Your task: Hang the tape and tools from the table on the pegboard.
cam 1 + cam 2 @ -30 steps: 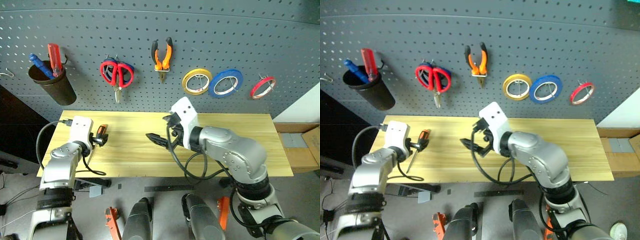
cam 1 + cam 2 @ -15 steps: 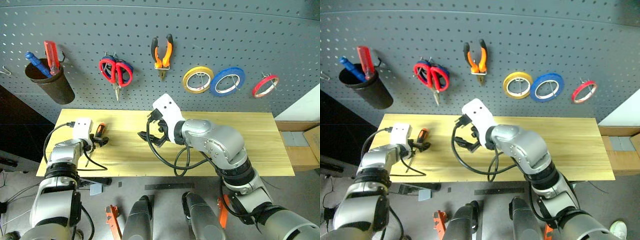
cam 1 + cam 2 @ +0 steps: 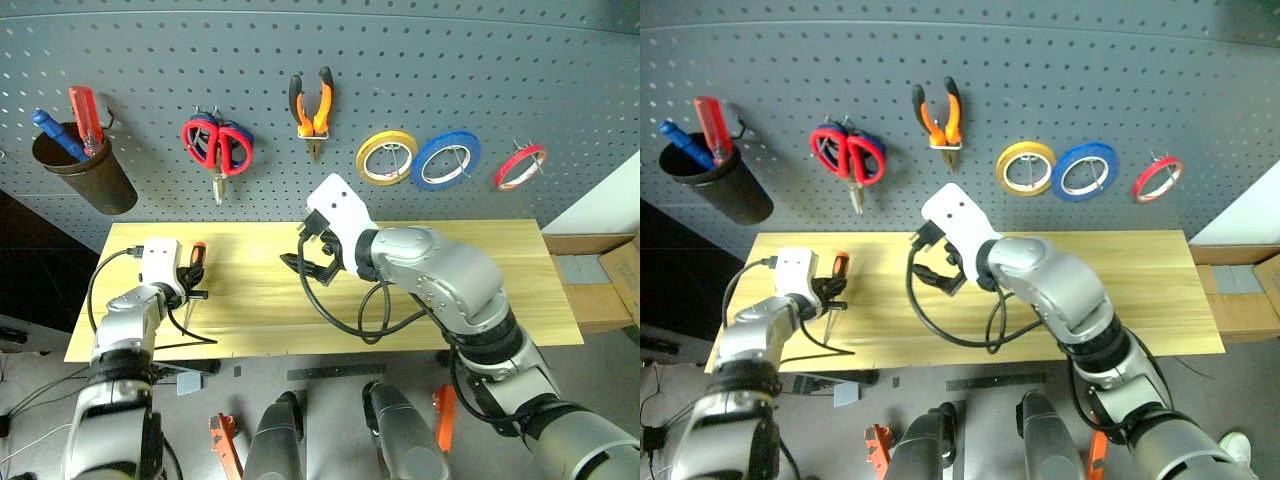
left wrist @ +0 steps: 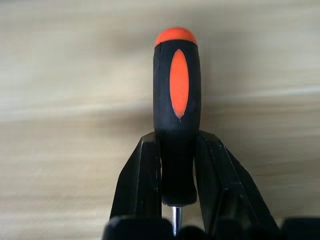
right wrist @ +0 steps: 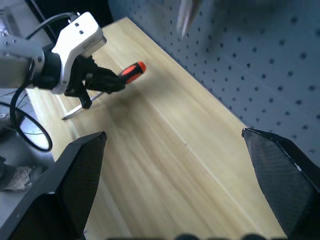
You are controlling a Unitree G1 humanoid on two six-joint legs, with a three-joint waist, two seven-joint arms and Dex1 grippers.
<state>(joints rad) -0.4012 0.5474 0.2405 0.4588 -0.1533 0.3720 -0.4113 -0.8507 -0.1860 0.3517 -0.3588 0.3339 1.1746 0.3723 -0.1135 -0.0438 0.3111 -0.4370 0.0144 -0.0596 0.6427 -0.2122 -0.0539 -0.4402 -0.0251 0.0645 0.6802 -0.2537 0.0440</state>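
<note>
Orange and black, the screwdriver (image 4: 177, 115) is held at a slant over the wooden surface (image 3: 480, 280) near its left end, and the left end effector (image 4: 178, 150) is closed around the lower part of its handle. The right end effector (image 5: 175, 190) hangs over the middle of the surface with its fingers spread wide and nothing between them. On the pegboard (image 3: 450, 60) hang the red scissors (image 3: 208, 146), the pliers (image 3: 311, 106) and the red tape (image 3: 520, 166), beside a yellow roll (image 3: 389, 157) and a blue roll (image 3: 448, 159).

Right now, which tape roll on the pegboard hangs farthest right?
The thin red ring of tape; the yellow roll and wider blue roll hang to its left.
</note>
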